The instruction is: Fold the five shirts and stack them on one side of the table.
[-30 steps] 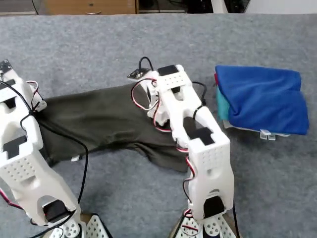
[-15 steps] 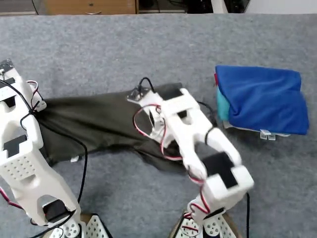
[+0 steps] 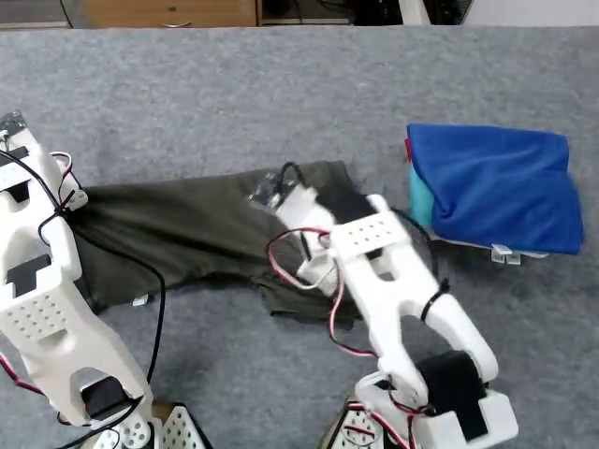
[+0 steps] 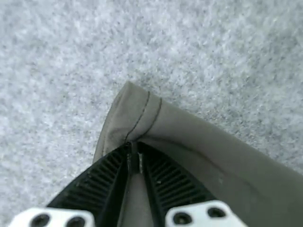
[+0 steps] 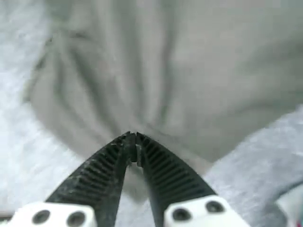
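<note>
Pinching left tool (image 4: 134,158): clenched on a hemmed corner of the olive shirt (image 3: 187,234), near the table's (image 3: 281,84) left edge
right tool (image 5: 132,144): clenched on a bunched fold of that shirt, mid-table
blue shirt (image 3: 496,187): folded, by the right edge

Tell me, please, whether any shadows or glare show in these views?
High view: even light, no glare, only faint shadows beside the blue stack. Left wrist view: soft shade along a fold of the olive shirt. Right wrist view: shaded creases fan from the right gripper.
</note>
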`<state>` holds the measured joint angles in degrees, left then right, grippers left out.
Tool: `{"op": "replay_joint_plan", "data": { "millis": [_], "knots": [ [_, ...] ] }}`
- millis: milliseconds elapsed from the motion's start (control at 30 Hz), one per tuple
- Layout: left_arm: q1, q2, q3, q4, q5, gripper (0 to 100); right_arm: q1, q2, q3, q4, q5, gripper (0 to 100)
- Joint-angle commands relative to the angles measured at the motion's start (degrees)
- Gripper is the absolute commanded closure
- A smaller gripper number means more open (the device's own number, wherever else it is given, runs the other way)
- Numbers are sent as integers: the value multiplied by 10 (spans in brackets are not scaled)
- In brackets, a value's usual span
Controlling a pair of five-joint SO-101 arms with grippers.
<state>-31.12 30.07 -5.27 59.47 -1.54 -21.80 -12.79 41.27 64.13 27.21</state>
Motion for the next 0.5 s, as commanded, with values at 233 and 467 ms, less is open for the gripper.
{"op": "replay_joint_plan", "data": {
  "millis": [233, 467],
  "knots": [
    [-6, 1, -16, 2, -5, 980, 87, 190, -276, -80, -4, 992],
    [-7, 1, -15, 3, -5, 980, 96, 517, -655, 37, -24, 995]
  ]
}}
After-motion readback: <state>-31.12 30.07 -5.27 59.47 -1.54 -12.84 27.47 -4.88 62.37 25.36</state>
